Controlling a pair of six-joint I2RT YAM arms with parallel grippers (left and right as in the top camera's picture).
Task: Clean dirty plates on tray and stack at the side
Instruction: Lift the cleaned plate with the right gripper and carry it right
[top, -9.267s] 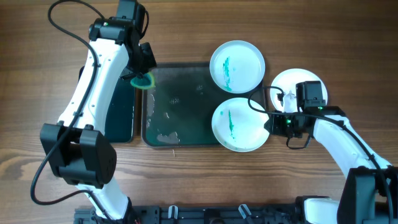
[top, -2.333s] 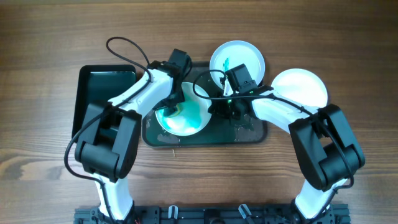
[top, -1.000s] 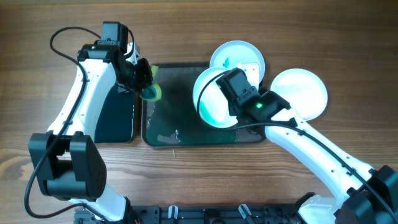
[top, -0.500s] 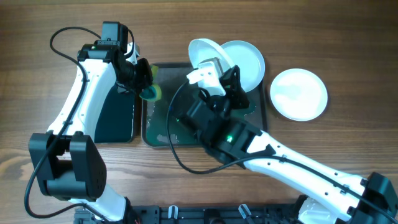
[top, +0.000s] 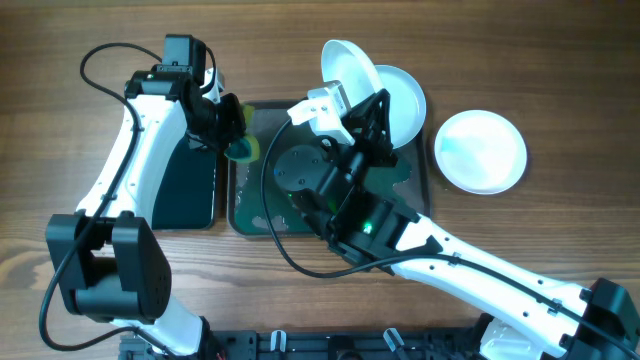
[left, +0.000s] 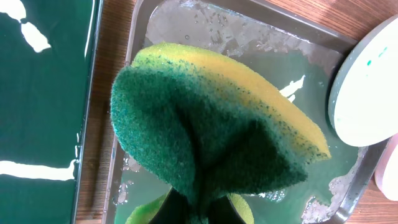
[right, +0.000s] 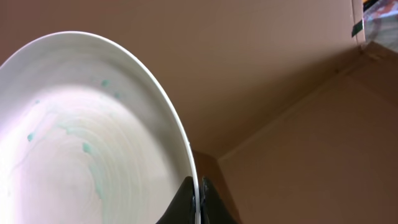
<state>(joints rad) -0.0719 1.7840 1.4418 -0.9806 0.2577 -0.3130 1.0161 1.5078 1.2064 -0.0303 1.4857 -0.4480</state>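
Right gripper (top: 343, 100): jaws pinched onto the rim of a white round plate (top: 347, 68), almost no gap beyond the rim's thickness. The plate is raised and tilted on edge above the far side of the wet dark rectangular tray (top: 258, 205). In the wrist view, faint green smears show on its face.

Left gripper (top: 228, 128): closed on a folded yellow-and-green sponge (top: 241, 150), held over the tray's far left corner.

Surface: brown wooden table (top: 520, 60). The tray floor is wet, with foam patches. Tan wall and ceiling lie behind the plate in the right wrist view.

Around:
- A second white round plate (top: 408, 95) lies at the tray's far right corner, partly covered by the held plate and the right arm.
- A clean white plate (top: 482, 150) sits on the table right of the tray, apart from it.
- A dark green flat tray (top: 190, 195) lies just beside the wet tray's left edge, under the left arm.
- The right arm crosses the wet tray and hides its middle.

Half a second back, the held plate sat slightly further left. The left arm, sponge and clean plate are unmoved.
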